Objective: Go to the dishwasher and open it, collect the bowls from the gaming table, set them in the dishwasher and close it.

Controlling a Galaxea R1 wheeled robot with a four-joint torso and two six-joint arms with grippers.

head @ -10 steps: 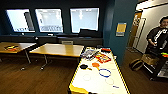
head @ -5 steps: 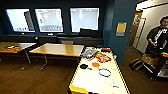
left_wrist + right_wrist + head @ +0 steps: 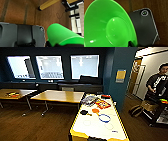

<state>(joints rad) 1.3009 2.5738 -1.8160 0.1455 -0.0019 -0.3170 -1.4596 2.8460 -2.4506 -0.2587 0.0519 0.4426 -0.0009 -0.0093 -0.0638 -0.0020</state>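
A lime green bowl (image 3: pixel 106 28) fills much of the right wrist view, its hollow facing the camera. My right gripper (image 3: pixel 132 43) is shut on its rim. The left wrist view has the green bowl (image 3: pixel 61 33) large too, seen from its outer side above the wooden floor. Ahead in the head view stands the gaming table (image 3: pixel 95 127), white-topped with a yellow edge. On it lie an orange paddle (image 3: pixel 95 110) and a blue ring (image 3: pixel 104 118), beyond them colourful game boxes (image 3: pixel 102 104). The dishwasher is out of view.
Two plain wooden tables (image 3: pixel 60 95) stand left of the gaming table under dark-framed windows. A person (image 3: pixel 157 84) stands at the right by a doorway with gear on the floor. A thin cable (image 3: pixel 60 15) lies on the wooden floor.
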